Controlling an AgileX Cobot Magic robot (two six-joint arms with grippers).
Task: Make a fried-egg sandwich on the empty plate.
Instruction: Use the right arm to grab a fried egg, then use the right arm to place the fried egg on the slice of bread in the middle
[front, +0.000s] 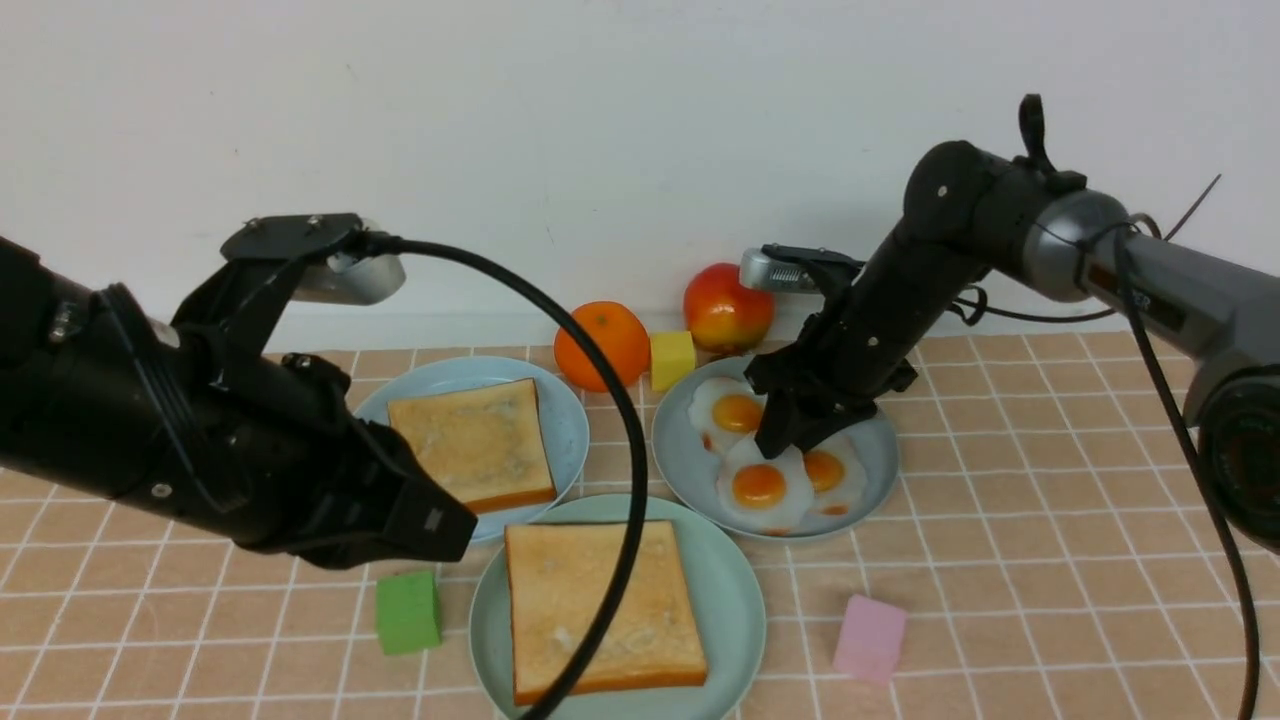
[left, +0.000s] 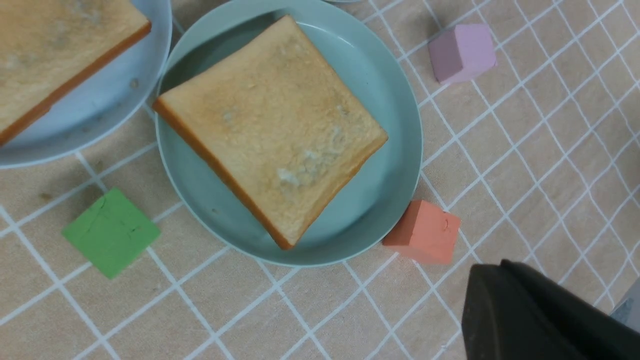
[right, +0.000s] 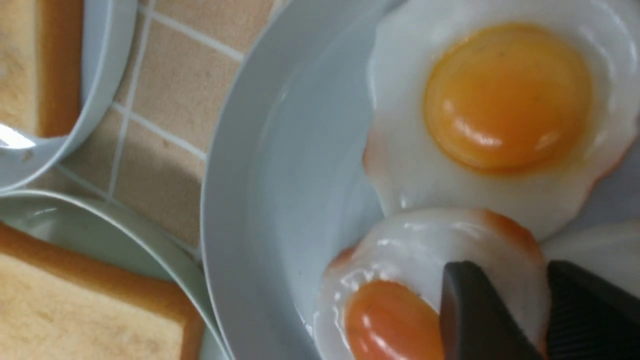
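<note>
Finding: right end effector (front: 772, 448) straddles the rim of the front fried egg (front: 760, 487); clamping unconfirmed. Risk: thin glossy edge slips, or the overlapped neighbouring egg (front: 735, 412) shifts. The left end effector (front: 440, 525) is closed.

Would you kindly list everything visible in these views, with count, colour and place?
mint-green plate: 1, mint green, front centre
sky-blue plate: 1, light blue, back left
grey-blue plate: 1, grey-blue, back right
toast slices: 2, tan, one each on mint-green and sky-blue plates
fried eggs: 3, white with orange yolks, grey-blue plate
orange: 1, orange, by the wall
apple-like fruit: 1, red-yellow, by the wall
yellow block: 1, yellow, between the fruits
green block: 1, green, left of mint-green plate
pink block: 1, pink, right of it
orange-red block: 1, orange-red, beside that plate, left wrist view only
left arm: black, jaws shut, empty
right arm: black-grey, jaws at front egg's rim, grip unclear
</note>
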